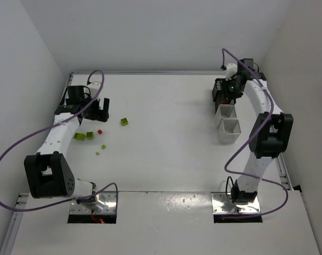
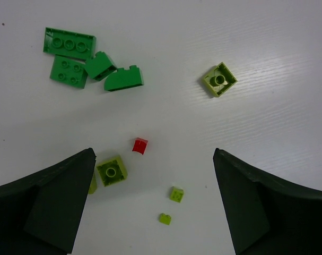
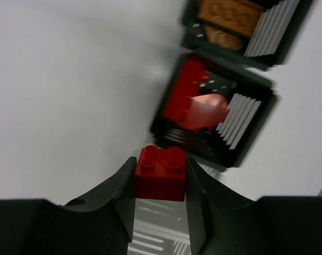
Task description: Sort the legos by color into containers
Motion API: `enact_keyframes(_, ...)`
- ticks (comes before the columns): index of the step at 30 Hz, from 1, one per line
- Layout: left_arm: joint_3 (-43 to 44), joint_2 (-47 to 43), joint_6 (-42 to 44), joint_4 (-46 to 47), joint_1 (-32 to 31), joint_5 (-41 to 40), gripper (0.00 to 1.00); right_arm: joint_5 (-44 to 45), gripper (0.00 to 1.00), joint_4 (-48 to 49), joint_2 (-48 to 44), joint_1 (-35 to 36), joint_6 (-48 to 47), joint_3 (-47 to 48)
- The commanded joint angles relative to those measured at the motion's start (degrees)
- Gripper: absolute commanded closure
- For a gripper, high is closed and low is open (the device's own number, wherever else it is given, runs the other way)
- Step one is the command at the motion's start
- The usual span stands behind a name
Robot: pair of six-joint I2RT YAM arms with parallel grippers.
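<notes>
we see right gripper (image 3: 161, 162) pinching red lego (image 3: 162, 179), near black bin (image 3: 229, 70) w/ red bricks (image 3: 184, 90) (orange ones (image 3: 227, 13) in next bin (image 3: 272, 29)), left gripper (image 2: 153, 159) spread wide over green legos (image 2: 70, 58)

left arm (image 1: 57, 135) is reaching forward from its base at the near left, elbow folding low and close to the base, forearm angling up and to the right. left gripper (image 1: 99, 110) is pointing down, jaws standing wide apart and holding nothing, its two dark fingers (image 2: 54, 202) showing at the outer edges of the wrist view. right arm (image 1: 265, 114) is stretching far forward on the right side, upper link rising from its base, forearm curving in to the left at the far end. right gripper (image 1: 225, 91) is tilting downward, jaws pinching a red lego (image 3: 162, 175) at the fingertips, pressing on its two opposite sides, studs facing the wrist camera.
</notes>
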Motion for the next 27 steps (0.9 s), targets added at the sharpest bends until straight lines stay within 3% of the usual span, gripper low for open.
enact_keyframes(1, 2.3, 0.0, 0.4, -1.6, -0.9, -1.1, 0.0, -0.8, 1.0, 0.3, 2.0, -2.6, 2.7, 5.9)
enact_keyframes(10, 3.0, 2.2, 0.4, -4.0, -0.9, -2.5, 0.0, -0.8, 0.98, 0.8, 7.5, -4.7, 3.2, 10.5)
enact_keyframes(16, 0.2, 2.2, 1.1, -4.5, -0.9, -3.0, 0.0, 2.6, 0.72, 2.1, 8.5, -4.7, 3.2, 12.3)
enact_keyframes(19, -1.6, 1.2, 1.7, -4.5, -0.3, -3.0, 0.15, 3.2, 0.6, 2.7, 8.5, -4.7, 3.7, 12.3)
enact_keyframes(21, -3.2, 1.2, 2.3, -4.5, 0.3, -3.6, 0.22, 3.8, 0.56, 2.7, 8.5, -4.7, 3.7, 12.3)
enact_keyframes(27, -5.8, 3.4, 4.2, -6.1, 2.2, -3.6, 0.25, 4.4, 0.43, 2.7, 6.7, -4.7, 3.7, 11.8)
